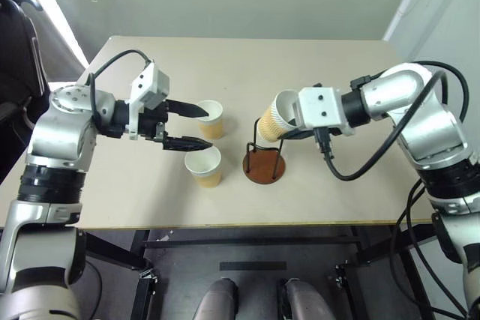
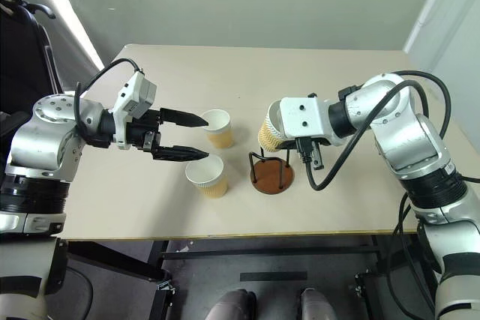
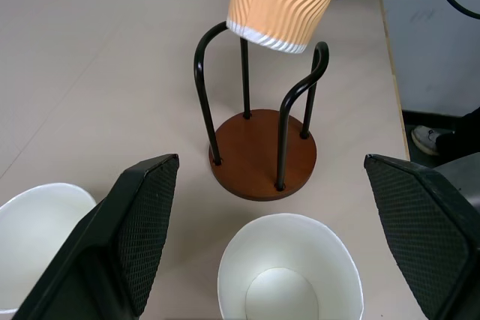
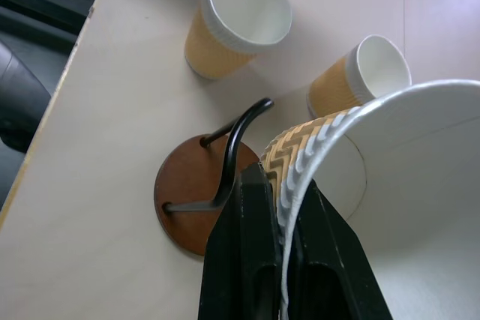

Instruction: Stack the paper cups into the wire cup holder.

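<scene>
We see the right gripper (image 4: 289,207) clamped on the wall of one paper cup (image 1: 276,119), one finger inside the rim and one outside, holding it tilted in the air with its bottom just above the tops of the black wire loops of the wire cup holder (image 1: 265,161). The holder stands upright on the beige worktop (image 1: 337,177), its round reddish-brown base bare, with no cup inside it. We find the other two paper cups standing upright on the worktop to the holder's left: the nearer cup (image 1: 204,166) close to the front edge and the farther cup (image 1: 209,118) behind it, apart from each other. The left gripper (image 1: 196,126) hangs above these two with its fingers spread wide, holding nothing.
</scene>
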You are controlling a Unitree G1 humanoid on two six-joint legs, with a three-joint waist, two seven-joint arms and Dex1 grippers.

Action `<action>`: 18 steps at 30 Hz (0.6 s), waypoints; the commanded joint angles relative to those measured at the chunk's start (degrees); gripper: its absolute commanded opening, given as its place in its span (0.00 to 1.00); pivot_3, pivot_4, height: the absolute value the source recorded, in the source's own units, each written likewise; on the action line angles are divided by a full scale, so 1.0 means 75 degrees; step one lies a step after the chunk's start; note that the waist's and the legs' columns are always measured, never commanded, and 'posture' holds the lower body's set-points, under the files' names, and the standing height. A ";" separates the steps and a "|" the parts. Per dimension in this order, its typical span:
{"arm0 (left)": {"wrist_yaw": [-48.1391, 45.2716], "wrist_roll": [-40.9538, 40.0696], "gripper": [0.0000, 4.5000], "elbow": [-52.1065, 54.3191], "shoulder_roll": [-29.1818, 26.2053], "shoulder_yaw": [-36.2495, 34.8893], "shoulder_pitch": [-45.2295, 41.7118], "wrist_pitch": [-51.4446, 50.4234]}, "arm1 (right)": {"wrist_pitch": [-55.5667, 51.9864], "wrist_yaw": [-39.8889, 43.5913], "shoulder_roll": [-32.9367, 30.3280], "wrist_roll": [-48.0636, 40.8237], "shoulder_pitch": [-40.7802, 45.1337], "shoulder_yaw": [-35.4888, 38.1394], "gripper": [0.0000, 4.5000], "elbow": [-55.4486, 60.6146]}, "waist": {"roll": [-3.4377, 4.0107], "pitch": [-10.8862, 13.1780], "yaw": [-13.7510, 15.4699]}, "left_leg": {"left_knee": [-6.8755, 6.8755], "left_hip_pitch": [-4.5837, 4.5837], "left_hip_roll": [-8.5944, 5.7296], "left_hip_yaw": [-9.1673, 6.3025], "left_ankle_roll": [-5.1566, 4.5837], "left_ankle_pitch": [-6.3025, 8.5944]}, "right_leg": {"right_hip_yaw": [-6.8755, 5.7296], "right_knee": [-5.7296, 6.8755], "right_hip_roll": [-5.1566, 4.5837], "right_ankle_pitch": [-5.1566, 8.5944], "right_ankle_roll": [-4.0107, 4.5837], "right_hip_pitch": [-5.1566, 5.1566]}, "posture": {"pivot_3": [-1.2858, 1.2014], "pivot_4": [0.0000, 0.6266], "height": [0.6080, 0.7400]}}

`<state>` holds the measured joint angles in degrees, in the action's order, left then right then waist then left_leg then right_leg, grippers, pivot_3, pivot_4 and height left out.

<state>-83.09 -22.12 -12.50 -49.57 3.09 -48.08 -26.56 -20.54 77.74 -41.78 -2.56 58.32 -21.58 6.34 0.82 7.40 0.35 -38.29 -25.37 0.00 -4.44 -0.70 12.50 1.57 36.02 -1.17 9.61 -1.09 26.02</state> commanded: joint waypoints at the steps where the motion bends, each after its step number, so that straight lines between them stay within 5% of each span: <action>1: 0.0059 -0.0071 0.95 0.0249 -0.0094 -0.0208 -0.0052 -0.0023 | 0.0382 0.0050 0.0013 0.0222 0.0219 -0.0039 0.01 -0.0186 | 0.0000 0.0000 0.0003 | 0.0000 0.0000 0.0000 0.0000 0.0000 0.0000 | 0.0000 0.0000 0.0000 0.0000 0.0000 0.0000 | 0.52 0.24 1.00; 9: 0.0133 -0.0087 0.95 0.0276 -0.0100 -0.0209 -0.0055 -0.0038 | 0.0538 0.0064 0.0097 0.0385 0.0142 -0.0063 0.05 -0.0328 | 0.0000 0.0000 0.0002 | 0.0000 -0.0001 0.0000 0.0000 0.0000 0.0000 | 0.0000 0.0000 0.0000 0.0000 0.0000 0.0000 | 0.52 0.24 1.00; 12: 0.0134 -0.0078 0.95 0.0250 -0.0091 -0.0191 -0.0091 -0.0032 | 0.0501 0.0059 0.0169 0.0367 0.0138 -0.0015 0.21 -0.0359 | 0.0000 0.0000 0.0002 | 0.0000 -0.0001 0.0000 0.0000 0.0000 0.0000 | 0.0000 0.0000 0.0000 0.0000 0.0001 0.0000 | 0.52 0.24 1.00; 18: 0.0124 -0.0055 0.95 0.0216 -0.0098 -0.0175 -0.0119 -0.0016 | 0.0434 -0.0048 0.0309 0.0337 0.0161 0.0111 0.68 -0.0442 | 0.0000 0.0000 0.0002 | 0.0000 -0.0001 0.0000 0.0000 0.0000 0.0000 | 0.0000 0.0000 0.0000 0.0000 0.0001 0.0000 | 0.52 0.24 1.00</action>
<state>-82.15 -22.23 -12.14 -49.60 3.09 -48.08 -26.73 -17.19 78.23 -39.58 0.23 58.48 -22.53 2.51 0.82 7.40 0.36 -38.28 -25.38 0.00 -4.43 -0.70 12.51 1.56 36.02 -1.17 9.61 -1.09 26.02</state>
